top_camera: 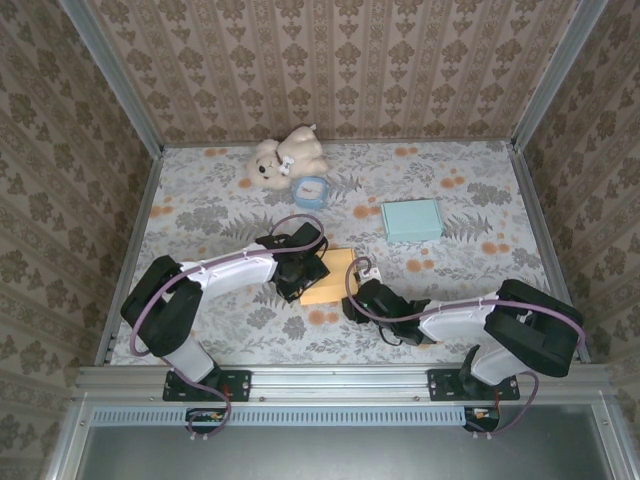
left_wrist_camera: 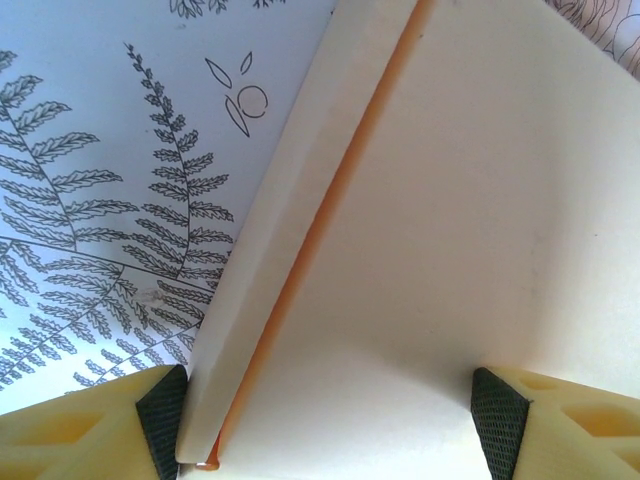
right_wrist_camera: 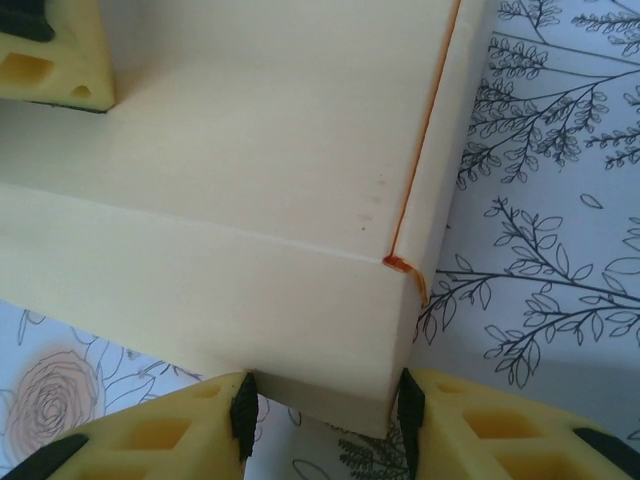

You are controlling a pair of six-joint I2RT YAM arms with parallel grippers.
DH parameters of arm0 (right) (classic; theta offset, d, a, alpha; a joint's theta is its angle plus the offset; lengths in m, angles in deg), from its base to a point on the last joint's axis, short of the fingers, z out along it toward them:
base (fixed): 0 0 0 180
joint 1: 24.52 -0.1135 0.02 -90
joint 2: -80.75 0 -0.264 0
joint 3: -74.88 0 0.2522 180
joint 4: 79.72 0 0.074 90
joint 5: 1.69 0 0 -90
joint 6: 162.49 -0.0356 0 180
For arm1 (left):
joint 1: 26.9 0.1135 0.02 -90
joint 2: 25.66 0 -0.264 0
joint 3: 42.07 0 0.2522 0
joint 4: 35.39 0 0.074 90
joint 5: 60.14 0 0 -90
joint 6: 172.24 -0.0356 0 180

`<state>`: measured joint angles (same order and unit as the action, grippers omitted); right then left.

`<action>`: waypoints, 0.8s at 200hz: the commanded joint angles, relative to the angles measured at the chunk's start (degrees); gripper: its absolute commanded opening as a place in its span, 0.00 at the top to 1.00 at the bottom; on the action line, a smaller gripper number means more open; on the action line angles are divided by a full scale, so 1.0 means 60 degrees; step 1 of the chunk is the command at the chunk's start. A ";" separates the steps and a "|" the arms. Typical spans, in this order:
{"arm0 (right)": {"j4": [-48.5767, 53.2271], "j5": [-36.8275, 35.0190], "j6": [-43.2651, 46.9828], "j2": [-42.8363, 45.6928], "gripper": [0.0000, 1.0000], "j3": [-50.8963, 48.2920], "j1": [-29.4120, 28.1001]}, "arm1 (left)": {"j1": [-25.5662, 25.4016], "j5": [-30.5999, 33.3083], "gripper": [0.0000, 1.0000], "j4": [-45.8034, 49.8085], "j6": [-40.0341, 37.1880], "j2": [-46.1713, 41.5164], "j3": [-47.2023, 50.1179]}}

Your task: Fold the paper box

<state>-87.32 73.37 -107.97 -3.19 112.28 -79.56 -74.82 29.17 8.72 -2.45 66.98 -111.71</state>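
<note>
Cream paper box (top_camera: 335,272), one, clamped by left gripper (left_wrist_camera: 330,415), right gripper (right_wrist_camera: 327,405).

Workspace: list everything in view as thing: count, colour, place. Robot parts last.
paper box: 1, pale yellow with orange edges, table centre, between the two grippers
teal box: 1, light teal, right of centre, beyond the paper box
teddy bear: 1, cream, far side, lying down
small clock: 1, blue, just in front of the bear
tablecloth: 1, white with grey leaves and orange flowers, covering the table
wallpaper: beige floral, on three walls
left arm, right arm: 2, black and white, near edge
left gripper: 1, yellow fingers, at the box's left edge
right gripper: 1, yellow fingers, astride a box corner
</note>
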 commanded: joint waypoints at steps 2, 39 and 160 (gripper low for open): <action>-0.0482 -0.0570 0.0328 -0.0285 0.55 -0.0014 -0.0098 | 0.0076 0.0119 0.24 0.0640 0.0201 0.0512 0.0461; -0.0633 -0.1031 0.0488 -0.0536 0.53 0.0139 -0.0112 | 0.0067 0.0090 0.24 0.0611 0.0178 0.0527 0.0469; -0.1390 -0.2580 0.1089 -0.2747 0.49 0.1659 -0.0248 | -0.0092 -0.0105 0.25 0.0450 -0.0034 0.0920 0.0213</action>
<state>-91.47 58.46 -102.38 -15.69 119.27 -81.40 -74.36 31.38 6.53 -2.26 68.34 -112.14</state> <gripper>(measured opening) 0.504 0.751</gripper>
